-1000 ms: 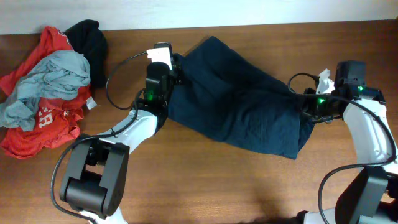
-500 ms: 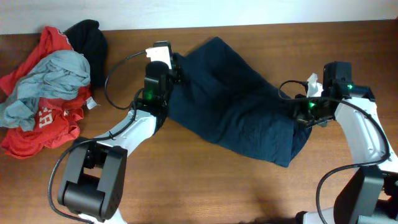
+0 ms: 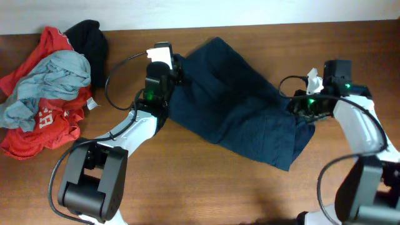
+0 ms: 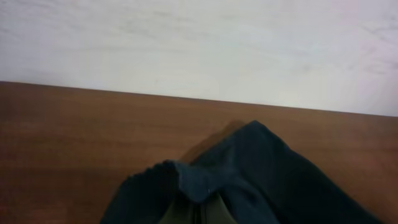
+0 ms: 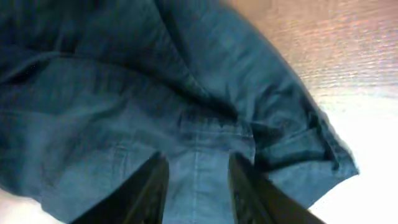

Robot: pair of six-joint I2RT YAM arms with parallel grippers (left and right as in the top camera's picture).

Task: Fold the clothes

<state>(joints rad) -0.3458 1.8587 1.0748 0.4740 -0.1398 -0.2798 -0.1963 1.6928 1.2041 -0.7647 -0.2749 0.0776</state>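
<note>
Navy shorts-like garment, the clothes (image 3: 237,115), sprawls diagonally across centre of wooden table (image 3: 206,194), btwn the two arms. Left gripper (image 3: 177,67) sits at its upper-left edge, jaws pressed together on a bunched fold (wrist cam shows cloth pinched at the tips). Right gripper (image 5: 198,186) hangs over garment's right end, fingers parted w/ fabric under the gap, apparently unclamped. Heap of red, grey & black garments (image 3: 44,106) lies far left, well apart.
</note>
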